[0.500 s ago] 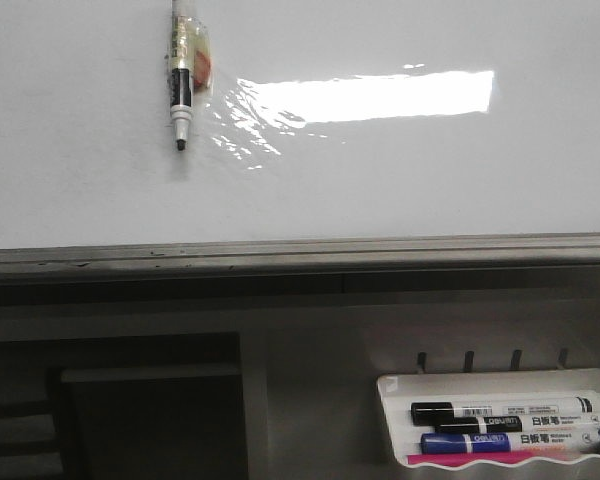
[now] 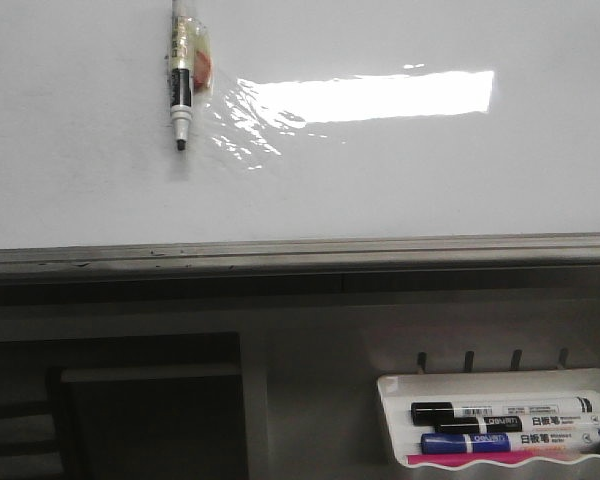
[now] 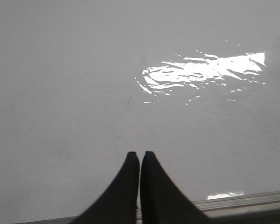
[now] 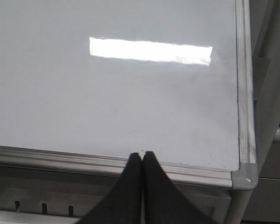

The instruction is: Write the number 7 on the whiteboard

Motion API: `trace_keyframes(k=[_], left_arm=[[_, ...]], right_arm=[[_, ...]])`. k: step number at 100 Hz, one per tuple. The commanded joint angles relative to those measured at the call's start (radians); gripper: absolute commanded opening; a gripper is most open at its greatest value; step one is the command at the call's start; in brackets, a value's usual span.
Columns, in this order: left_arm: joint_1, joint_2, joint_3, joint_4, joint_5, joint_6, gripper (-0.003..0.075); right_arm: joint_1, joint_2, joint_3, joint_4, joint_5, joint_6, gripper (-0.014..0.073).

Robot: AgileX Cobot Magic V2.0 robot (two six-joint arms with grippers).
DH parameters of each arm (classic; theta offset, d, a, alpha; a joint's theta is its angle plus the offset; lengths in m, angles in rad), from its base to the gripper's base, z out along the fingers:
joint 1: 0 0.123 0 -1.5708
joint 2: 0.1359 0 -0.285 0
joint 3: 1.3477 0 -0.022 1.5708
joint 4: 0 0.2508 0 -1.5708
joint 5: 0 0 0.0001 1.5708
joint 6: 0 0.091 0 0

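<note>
Hanging upright, the marker (image 2: 183, 75) points down the whiteboard (image 2: 400, 180).

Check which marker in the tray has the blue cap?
The lowest marker in the marker tray, front view. Its left end is blue; the two markers above it have black ends.

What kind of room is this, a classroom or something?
Probably an office, classroom or lab corner, though little of the room shows. A big glossy whiteboard fills the view, with a marker hanging tip-down against it and a white tray of spare markers below its grey edge.
</note>
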Motion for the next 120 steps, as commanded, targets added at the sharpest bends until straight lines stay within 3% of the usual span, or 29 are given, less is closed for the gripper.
trace_keyframes(k=[1,68,81,88,114,120], left_arm=[[-0.008,-0.029,0.035,0.000,-0.071,-0.009,-0.0020],[-0.008,-0.029,0.035,-0.002,-0.071,-0.009,-0.0020],[-0.008,-0.029,0.035,-0.085,-0.071,-0.009,-0.0020],[-0.008,-0.029,0.035,-0.158,-0.071,-0.009,-0.0020],[-0.008,-0.029,0.035,-0.613,-0.071,-0.009,-0.0020],[-0.008,-0.029,0.033,-0.695,-0.071,-0.009,-0.0020]], right_arm=[[-0.007,-0.020,0.030,-0.008,-0.073,-0.005,-0.0071],[-0.007,-0.020,0.030,-0.008,-0.126,-0.005,-0.0071],[-0.007,-0.020,0.030,0.022,-0.126,-0.005,-0.0071],[-0.007,-0.020,0.030,0.104,-0.140,-0.005,-0.0071],[-0.007,-0.020,0.030,0.641,-0.167,-0.005,-0.0071],[-0.007,-0.020,0.030,0.695,-0.157,-0.005,-0.0071]])
